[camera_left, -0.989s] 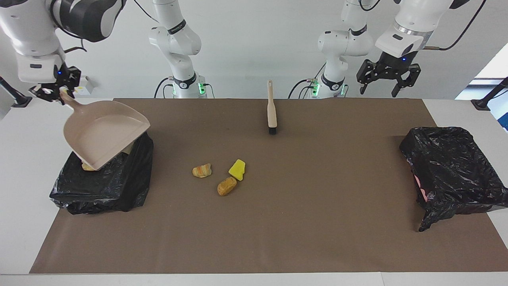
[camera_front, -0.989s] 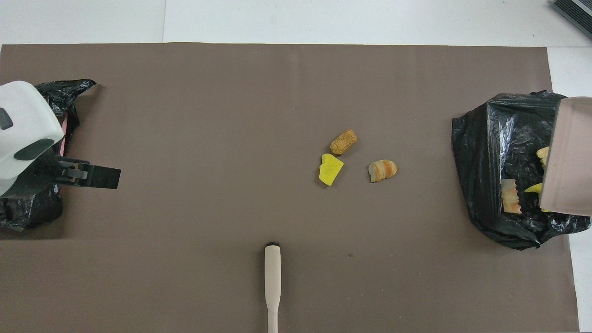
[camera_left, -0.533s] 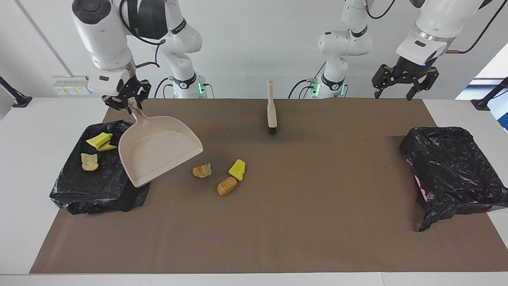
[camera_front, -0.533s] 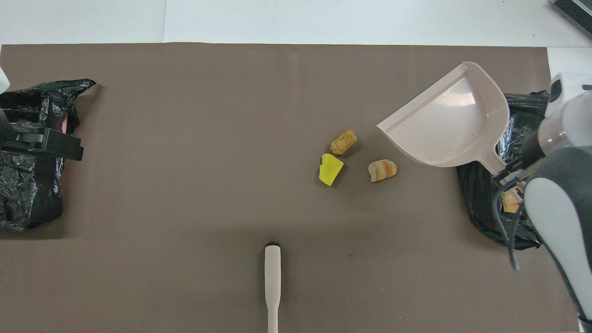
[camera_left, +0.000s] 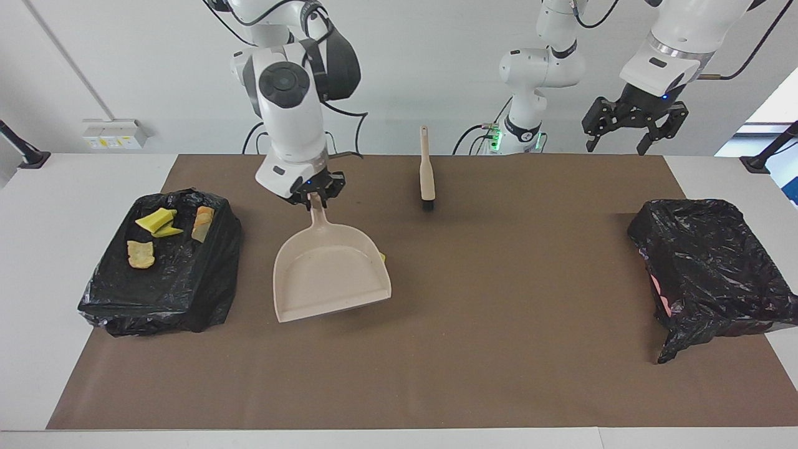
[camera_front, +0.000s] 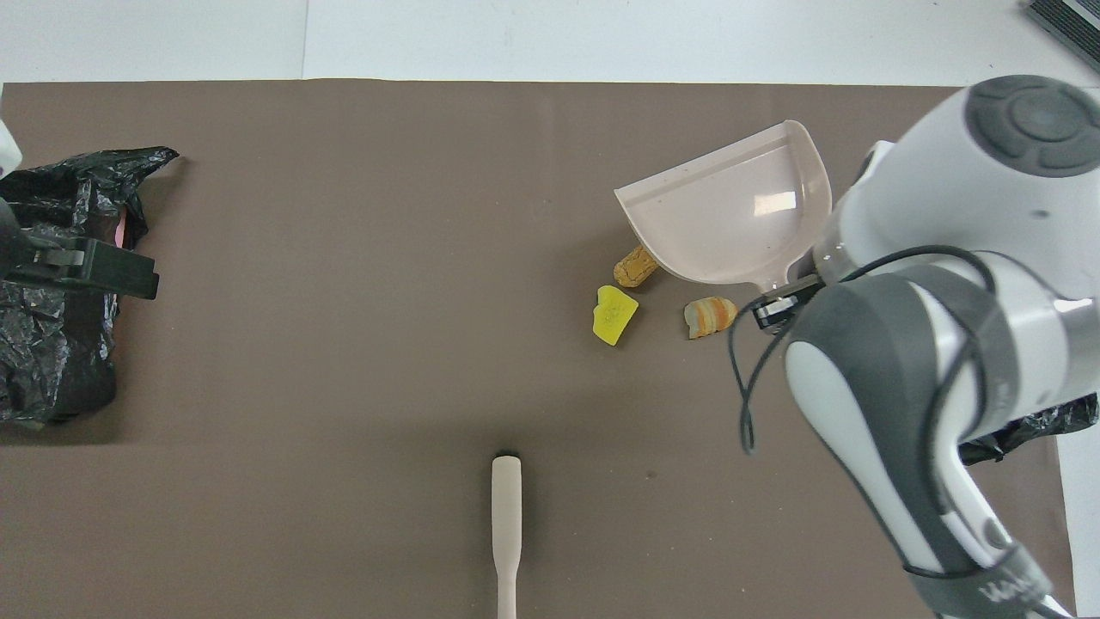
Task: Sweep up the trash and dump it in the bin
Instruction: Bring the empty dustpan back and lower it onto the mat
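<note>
Right gripper (camera_left: 316, 198), upper centre of the facing view, clamped tight on the dustpan (camera_left: 330, 274) handle. Pan hanging mid-frame, handle toward the robots, open lip toward the bottom of that frame. Shadow under it, so probably not down on the mat yet.

Three pieces left on the mat, centre of the overhead view: brown lump (camera_front: 634, 268), yellow chunk (camera_front: 614, 315), striped piece (camera_front: 709, 316). All on the handle side of the pan from above; almost fully covered by it from across. Lip facing away from them, so needs putting down beside the pile and turning mouth-on.

Four pieces already in the bin (camera_left: 162, 262) at the right arm's end. Second bin (camera_left: 704, 268) at the other end, nothing visible in it.

Brush (camera_left: 427, 171) lying flat, top centre of the facing view, long axis running toward and away from the robots, handle end nearer them, bristles pointing at the open mat.

Left gripper (camera_left: 634, 128) up in the air, fingers spread wide, holding nothing, waiting. Only free hand, so the brush pick looks like its job.
</note>
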